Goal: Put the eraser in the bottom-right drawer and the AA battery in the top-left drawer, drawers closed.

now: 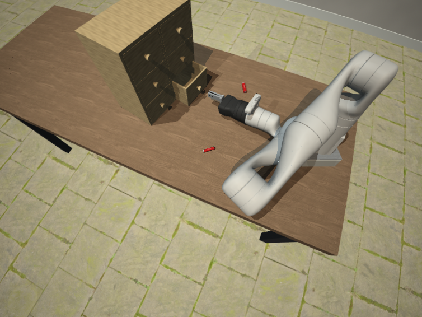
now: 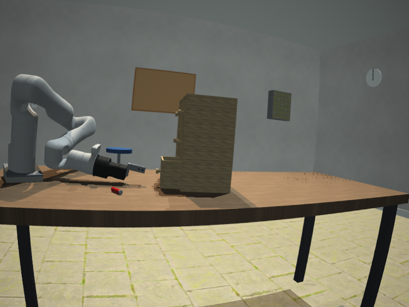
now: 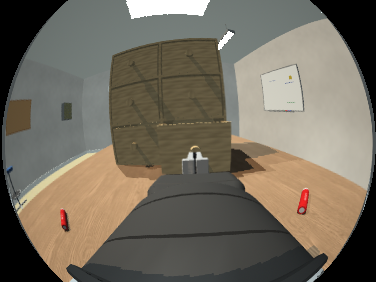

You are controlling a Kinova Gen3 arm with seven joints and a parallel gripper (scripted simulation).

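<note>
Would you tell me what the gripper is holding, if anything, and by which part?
Nothing is held; the gripper is shut on air.

A corkboard (image 2: 163, 89) (image 3: 18, 117) and round clock (image 2: 373, 77) hang above a blue stool (image 2: 119, 150).

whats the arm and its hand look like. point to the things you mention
The arm (image 1: 306, 126) (image 2: 56, 98) is smooth, rounded and pale grey-white, with thin dark seam lines. Its hand (image 1: 209, 94) (image 2: 144, 169) (image 3: 194, 159) has a black ribbed body and two narrow, flat metallic-grey fingers with small dark holes. No cables show outside.
</note>
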